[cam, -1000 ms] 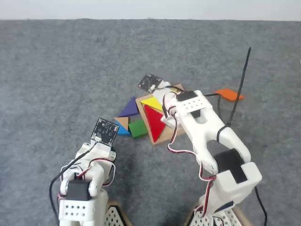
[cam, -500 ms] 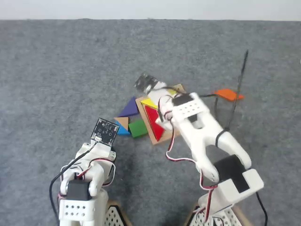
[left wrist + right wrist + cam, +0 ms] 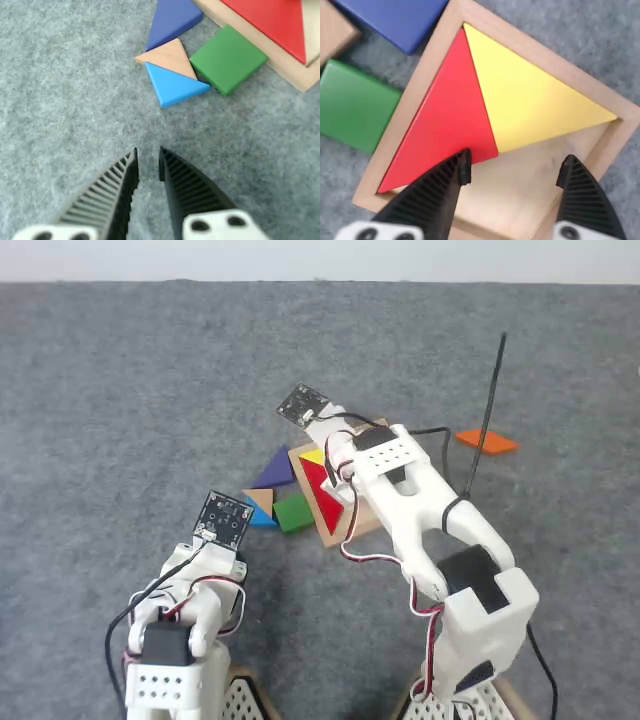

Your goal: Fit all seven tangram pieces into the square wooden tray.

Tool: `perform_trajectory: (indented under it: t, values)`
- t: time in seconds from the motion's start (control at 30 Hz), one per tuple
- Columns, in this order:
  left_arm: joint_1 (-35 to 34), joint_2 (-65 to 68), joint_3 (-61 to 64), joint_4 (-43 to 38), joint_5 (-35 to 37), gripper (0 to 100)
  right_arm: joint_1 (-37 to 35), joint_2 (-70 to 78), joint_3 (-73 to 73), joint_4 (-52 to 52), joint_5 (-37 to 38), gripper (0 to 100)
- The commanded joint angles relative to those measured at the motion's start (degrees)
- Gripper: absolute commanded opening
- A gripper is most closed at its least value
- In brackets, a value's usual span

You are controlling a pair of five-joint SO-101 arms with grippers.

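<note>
The square wooden tray (image 3: 421, 85) holds a red triangle (image 3: 445, 135) and a yellow triangle (image 3: 530, 105) side by side; the remainder of its floor is bare wood. My right gripper (image 3: 515, 167) hangs open over that bare floor, holding nothing. In the high view the right arm (image 3: 400, 490) covers much of the tray (image 3: 335, 536). Left of the tray lie a dark blue triangle (image 3: 274, 470), a tan triangle (image 3: 170, 57), a light blue triangle (image 3: 172, 87) and a green square (image 3: 227, 59). My left gripper (image 3: 147, 157) is slightly open and empty over the carpet, short of the light blue triangle.
An orange parallelogram (image 3: 487, 441) lies alone on the grey carpet to the right of the tray. A black cable (image 3: 485, 415) rises beside the right arm. Open carpet spreads to the left and far side.
The right arm has swung leftward and farther out over the tray, its cable following. The left arm and all loose pieces have kept their places.
</note>
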Motion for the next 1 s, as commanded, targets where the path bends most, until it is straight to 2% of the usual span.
perform_trajectory:
  t: [0.0,0.27,0.63,0.97]
  values:
    - [0.3,-1.3,-0.6,0.4,0.3,6,3.9,-4.2,0.1,1.5,-2.5,28.1]
    - [0.3,-1.3,-0.6,0.4,0.3,6,7.9,-12.3,13.2,-0.4,-2.2,28.1]
    - [0.3,-1.3,-0.6,0.4,0.3,6,9.5,-12.2,18.4,4.4,-0.5,28.1]
    - [0.3,-1.3,-0.6,0.4,0.3,6,9.7,-27.7,34.2,1.3,-1.6,28.1]
